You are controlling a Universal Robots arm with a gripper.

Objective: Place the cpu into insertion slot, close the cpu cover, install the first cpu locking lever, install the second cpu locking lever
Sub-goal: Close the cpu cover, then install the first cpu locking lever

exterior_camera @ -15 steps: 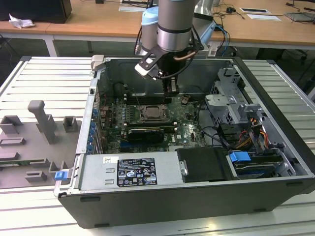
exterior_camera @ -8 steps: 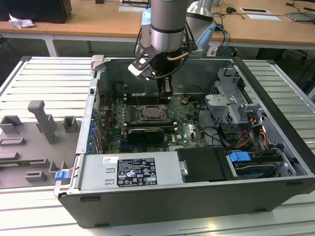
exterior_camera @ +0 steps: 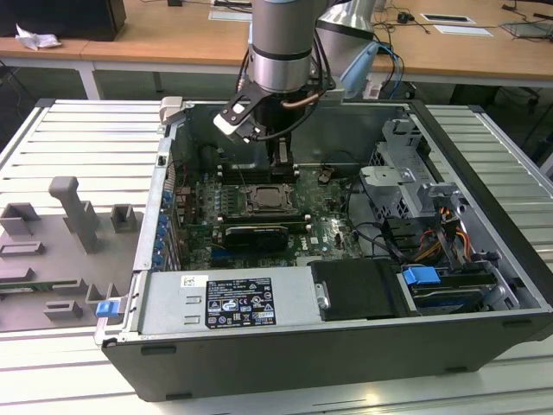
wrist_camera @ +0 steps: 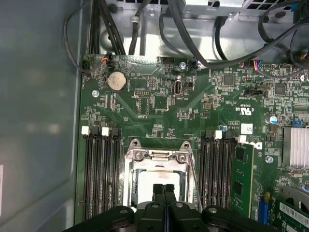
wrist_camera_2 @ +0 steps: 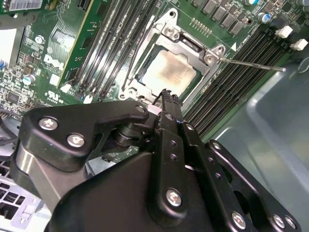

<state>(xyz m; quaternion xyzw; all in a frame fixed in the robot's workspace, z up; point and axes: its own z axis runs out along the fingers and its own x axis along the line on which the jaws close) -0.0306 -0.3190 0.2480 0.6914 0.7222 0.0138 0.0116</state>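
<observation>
Gripper [wrist_camera_2: 166,95] empty, fingers pressed together, tips just above the socket's edge. Cpu [wrist_camera_2: 169,72] sits directly below, cpu cover [wrist_camera_2: 186,44] down around it. Thin lever [wrist_camera_2: 251,64] juts free alongside, apparently unlatched.

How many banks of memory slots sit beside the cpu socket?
2. One memory bank runs along one side of the cpu socket; the other memory bank runs along the opposite side. The gripper hides some board, so more may be hidden.
</observation>
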